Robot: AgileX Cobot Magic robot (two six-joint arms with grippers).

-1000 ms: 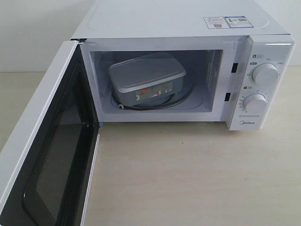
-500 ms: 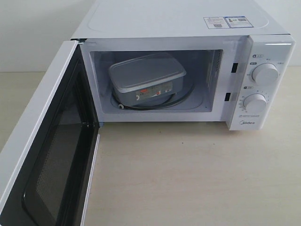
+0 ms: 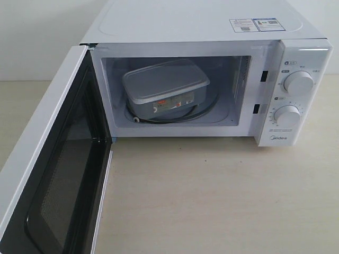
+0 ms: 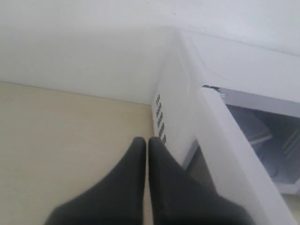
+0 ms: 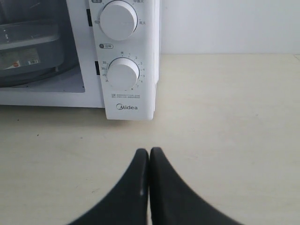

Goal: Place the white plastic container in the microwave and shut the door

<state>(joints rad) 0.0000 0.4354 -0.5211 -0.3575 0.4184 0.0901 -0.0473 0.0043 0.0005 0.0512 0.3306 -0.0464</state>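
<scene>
The white plastic container (image 3: 165, 87) sits inside the microwave (image 3: 212, 32), left of the cavity's middle, label facing out. The door (image 3: 50, 174) hangs wide open to the left, its black mesh inner face showing. Neither gripper shows in the exterior view. My left gripper (image 4: 147, 140) is shut and empty, outside the door (image 4: 234, 154) near the microwave's vented side (image 4: 166, 117). My right gripper (image 5: 149, 151) is shut and empty over the table, in front of the dial panel (image 5: 123, 56); the container (image 5: 28, 47) shows in the cavity.
A light wooden table (image 3: 222, 201) runs in front of the microwave. A pale wall (image 3: 32, 37) stands behind it. Two round dials (image 3: 298, 82) sit on the right panel, stickers (image 3: 254, 24) on top.
</scene>
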